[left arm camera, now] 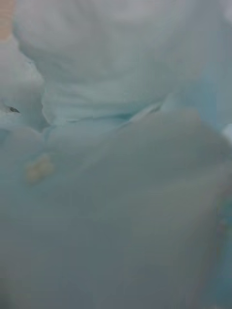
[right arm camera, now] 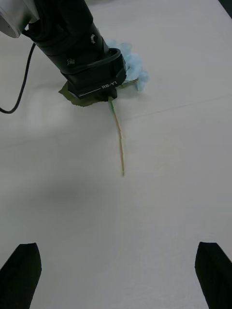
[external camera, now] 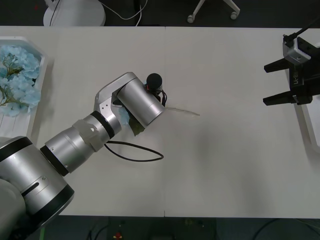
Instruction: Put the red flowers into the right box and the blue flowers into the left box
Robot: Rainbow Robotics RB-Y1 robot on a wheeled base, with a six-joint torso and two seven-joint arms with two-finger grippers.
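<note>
One blue flower (right arm camera: 134, 66) lies at the middle of the table, its thin green stem (right arm camera: 118, 140) running toward my right arm. My left gripper (right arm camera: 94, 89) is pressed down onto it, so the wrist covers most of the bloom (external camera: 125, 118). In the left wrist view, pale blue petals (left arm camera: 111, 72) sit right against the lens. More blue flowers (external camera: 17, 75) lie in the left box (external camera: 39, 87) at the table's far left. My right gripper (external camera: 270, 82) hovers open and holds nothing beside the right box (external camera: 307, 125). The red flowers are out of view.
A black cable (external camera: 145, 152) from my left arm loops over the table just in front of the flower. A dark green leaf (external camera: 138, 129) sticks out under the left wrist. Bare tabletop (external camera: 225, 160) stretches between the two arms.
</note>
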